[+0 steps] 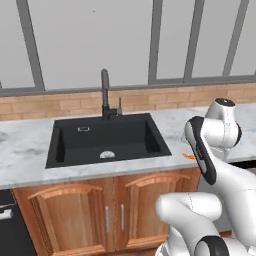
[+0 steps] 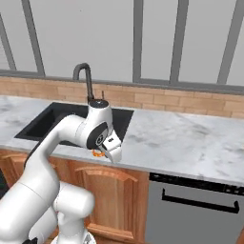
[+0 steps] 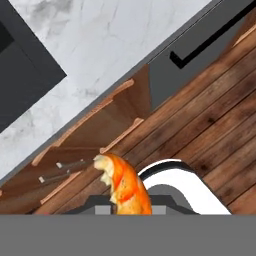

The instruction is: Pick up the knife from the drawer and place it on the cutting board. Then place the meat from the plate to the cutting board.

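Meat (image 3: 125, 185) pinched in the narrow tool (image 2: 106, 151), carried above the table (image 2: 190, 138) edge beside the sink (image 1: 105, 140). Second step underway, probably. Next: swing over to the cutting board, lower, release.

Orange-red, pale-streaked meat (image 3: 125, 185); black sink (image 1: 107, 140); grey-veined white counter (image 2: 190, 138).

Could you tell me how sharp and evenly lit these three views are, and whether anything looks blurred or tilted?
Left base view: soft flat light, no glare, the black sink evenly dark. Right base view: equally even, faint shading beneath the gripper. Hand view: rolled diagonally, the meat close and slightly soft-edged between the jaws.
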Controlling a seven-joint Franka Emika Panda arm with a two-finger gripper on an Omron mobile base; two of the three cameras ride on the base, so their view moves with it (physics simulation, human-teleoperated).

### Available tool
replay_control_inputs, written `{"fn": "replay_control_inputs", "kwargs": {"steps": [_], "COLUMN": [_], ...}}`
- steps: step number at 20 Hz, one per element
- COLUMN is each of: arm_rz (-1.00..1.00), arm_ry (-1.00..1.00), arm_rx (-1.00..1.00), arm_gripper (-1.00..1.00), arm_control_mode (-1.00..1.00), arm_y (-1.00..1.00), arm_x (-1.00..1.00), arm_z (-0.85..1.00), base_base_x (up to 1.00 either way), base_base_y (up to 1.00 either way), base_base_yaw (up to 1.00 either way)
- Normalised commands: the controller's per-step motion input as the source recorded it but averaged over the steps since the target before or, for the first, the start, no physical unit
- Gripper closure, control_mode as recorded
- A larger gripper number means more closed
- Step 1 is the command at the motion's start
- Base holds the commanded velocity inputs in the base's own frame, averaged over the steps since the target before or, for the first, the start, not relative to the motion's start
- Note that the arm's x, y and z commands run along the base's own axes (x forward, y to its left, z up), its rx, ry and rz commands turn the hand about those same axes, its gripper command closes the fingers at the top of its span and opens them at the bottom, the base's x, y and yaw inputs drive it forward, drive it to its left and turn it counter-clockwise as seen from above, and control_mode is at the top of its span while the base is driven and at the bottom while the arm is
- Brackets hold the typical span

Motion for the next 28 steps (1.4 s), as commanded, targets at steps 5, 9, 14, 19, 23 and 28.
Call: {"fn": "replay_control_inputs", "kwargs": {"steps": [5,9,14,19,23,28], "arm_rz": [0.0,0.0,0.0,0.0,0.0,0.0], "arm_ry": [0.0,0.0,0.0,0.0,0.0,0.0], "arm_rx": [0.0,0.0,0.0,0.0,0.0,0.0], "arm_gripper": [1.0,1.0,1.0,1.0,1.0,1.0], "arm_control_mode": [1.0,1.0,1.0,1.0,1.0,1.0], "arm_y": [0.0,0.0,0.0,0.0,0.0,0.0], "arm_x": [0.0,0.0,0.0,0.0,0.0,0.0], "arm_z": [0.0,0.0,0.0,0.0,0.0,0.0], "base_base_x": [-0.09,-0.1,-0.11,-0.1,-0.06,-0.03], "base_base_y": [1.0,1.0,1.0,1.0,1.0,1.0], "base_base_yaw": [0.0,0.0,0.0,0.0,0.0,0.0]}}
